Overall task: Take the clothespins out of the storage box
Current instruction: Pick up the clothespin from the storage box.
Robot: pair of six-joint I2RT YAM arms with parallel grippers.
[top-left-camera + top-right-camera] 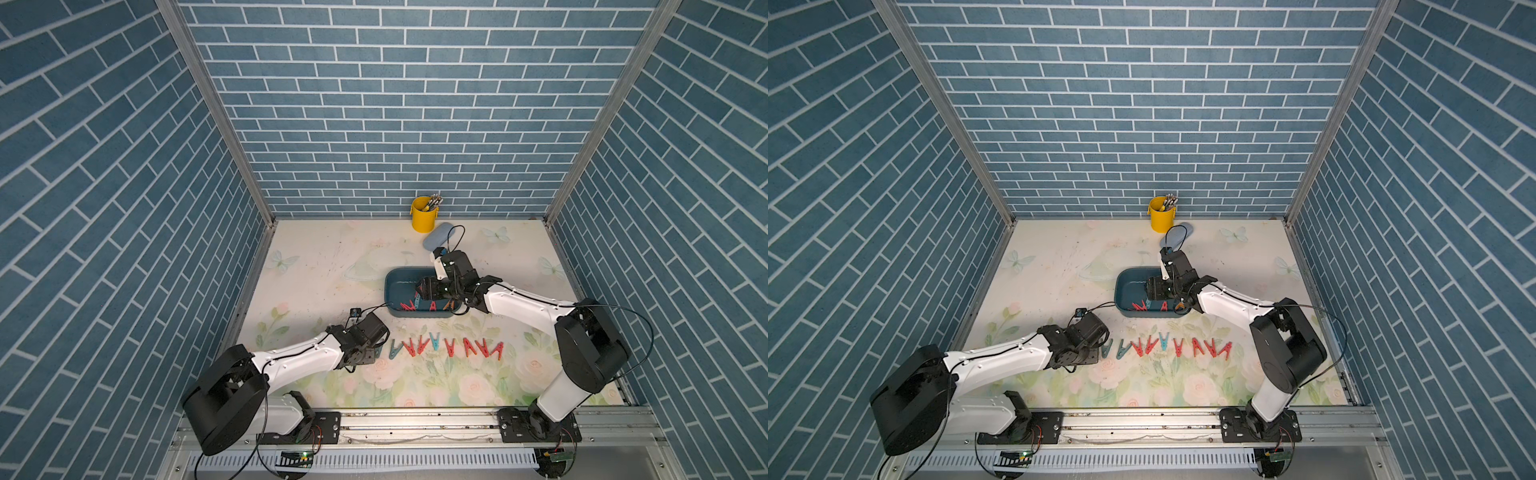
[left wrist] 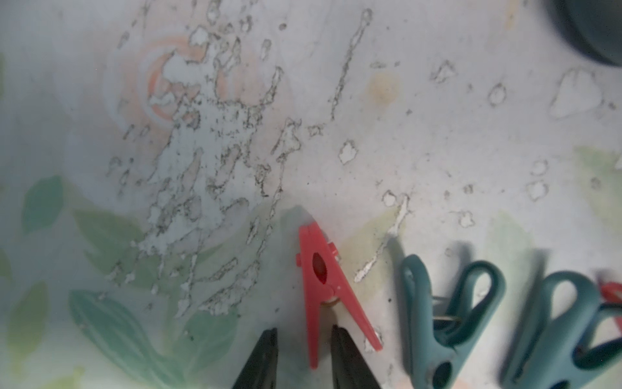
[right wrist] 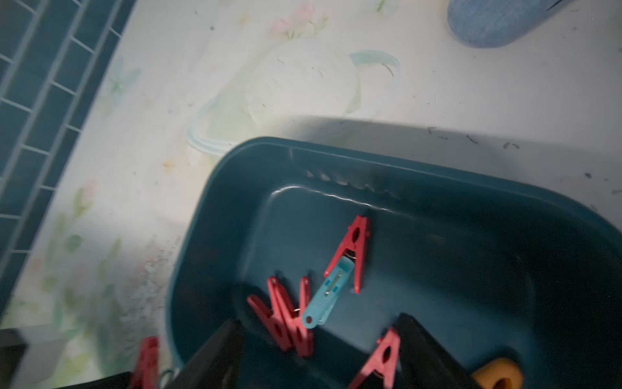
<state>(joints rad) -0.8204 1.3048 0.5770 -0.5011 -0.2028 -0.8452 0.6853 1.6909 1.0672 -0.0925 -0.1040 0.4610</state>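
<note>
The dark teal storage box [image 1: 390,286] [image 1: 1121,286] [image 3: 235,151] sits mid-table. It holds red clothespins [image 3: 350,249], a light blue one [image 3: 326,296] and an orange one [image 3: 498,374]. My right gripper [image 3: 319,320] [image 1: 419,291] hangs open inside the box, the red clips lying on the box floor below its fingers. A row of red and teal clothespins [image 1: 449,347] [image 1: 1179,347] lies in front of the box. At the row's left end my left gripper [image 2: 304,331] [image 1: 374,351] stands open, astride one leg of a red clothespin [image 2: 319,279] lying on the table beside teal ones [image 2: 437,320].
A yellow bucket [image 1: 424,214] with grey pens stands at the back wall. A light blue oblong case [image 1: 438,241] [image 3: 498,23] lies just behind the box. Blue brick walls close in the table on three sides, and a metal rail runs along the front.
</note>
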